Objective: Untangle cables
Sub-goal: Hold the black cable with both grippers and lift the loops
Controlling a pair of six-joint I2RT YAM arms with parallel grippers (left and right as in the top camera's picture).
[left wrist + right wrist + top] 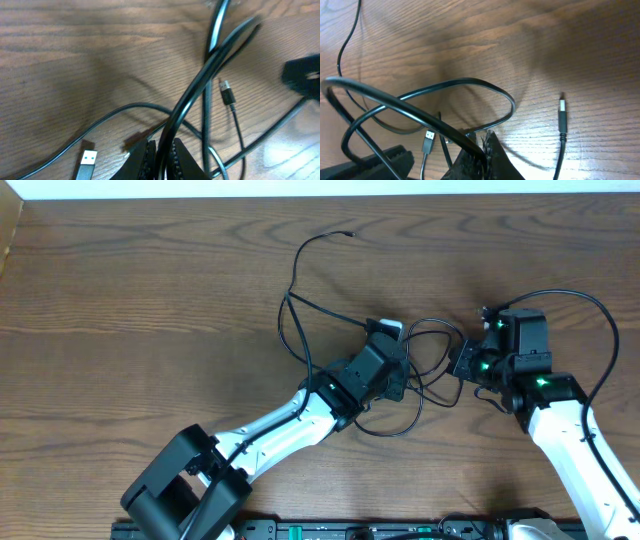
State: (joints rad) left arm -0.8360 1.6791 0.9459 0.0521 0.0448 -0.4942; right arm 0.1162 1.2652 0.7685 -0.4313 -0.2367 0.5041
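Left fingers (179, 157) are closing on a doubled strand (198, 85) of black cable that climbs toward 1 o'clock in the left wrist view. Right fingers (491, 152) are clenched, on a thick strand (410, 113) that runs off toward 10 o'clock in their own view. Seen from overhead, both sit at the heart of the tangle (425, 367), right of the desk (150, 300) centre. The left pair is at its 9 o'clock side and the right pair at its 3 o'clock side, near one another. A flat USB plug (87, 161) lies loose at 9 o'clock from the left fingers, and a small plug (227, 93) lies between 1 and 2 o'clock. One long tail (297, 265) wanders off toward 11 o'clock.

As for risk, I cannot tell whether the two strands belong to one cable or cross each other. A straight pull apart may therefore cinch the crossings rather than open them. Loose plugs could catch inside the tangle as it drags. Thin cable might slip from a grip under tension, and the arms look close enough to bump.
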